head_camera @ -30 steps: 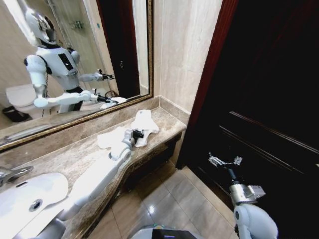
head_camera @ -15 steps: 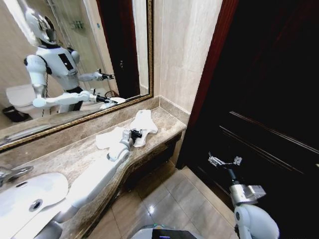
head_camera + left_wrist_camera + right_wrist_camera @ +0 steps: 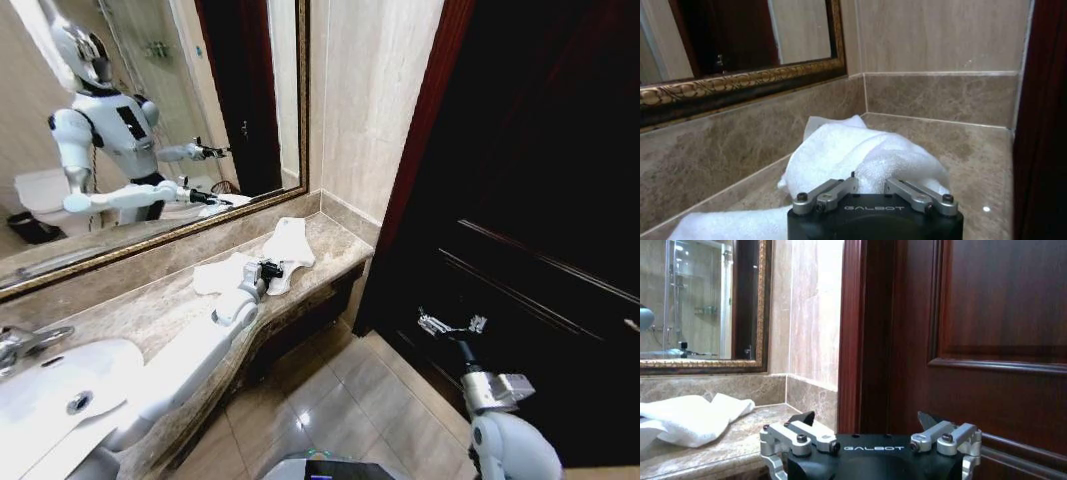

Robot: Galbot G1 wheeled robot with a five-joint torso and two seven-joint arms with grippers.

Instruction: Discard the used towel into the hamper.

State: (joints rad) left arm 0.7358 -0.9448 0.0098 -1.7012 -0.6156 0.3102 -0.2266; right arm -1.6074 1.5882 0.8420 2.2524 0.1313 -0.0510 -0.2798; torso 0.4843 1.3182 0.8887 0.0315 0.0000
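**Left arm pulled slightly back along desk, towel drawn with it**

Compared w/ the pic 1.0 s ago, the left gripper (image 3: 272, 268) is seen a little nearer the robot along the desk (image 3: 150, 310), and the towel (image 3: 285, 240) has shifted w/ it; the whole head view has also drifted a bit, so part of that shift is camera motion.

Towel: white, crumpled, laid on the marble desk near its far end, close to the corner by the dark wooden door (image 3: 540, 200). Its long axis is seen running along the desk, roughly parallel to the mirror (image 3: 150, 110), one end pointing toward the wall corner, the other toward the sink (image 3: 60, 395). In the left wrist view the towel (image 3: 860, 155) is bunched up right at the jaws; the fingertips are buried in the cloth, and the jaws are clamped on it.

The right gripper (image 3: 450, 324) is held low in front of the door, over the tiled floor (image 3: 330, 400), jaws spread wide w/ nothing between them (right wrist view (image 3: 867, 422)).

"GALBOT" can be read on both gripper bodies. The sink is cut off at the frame edge.
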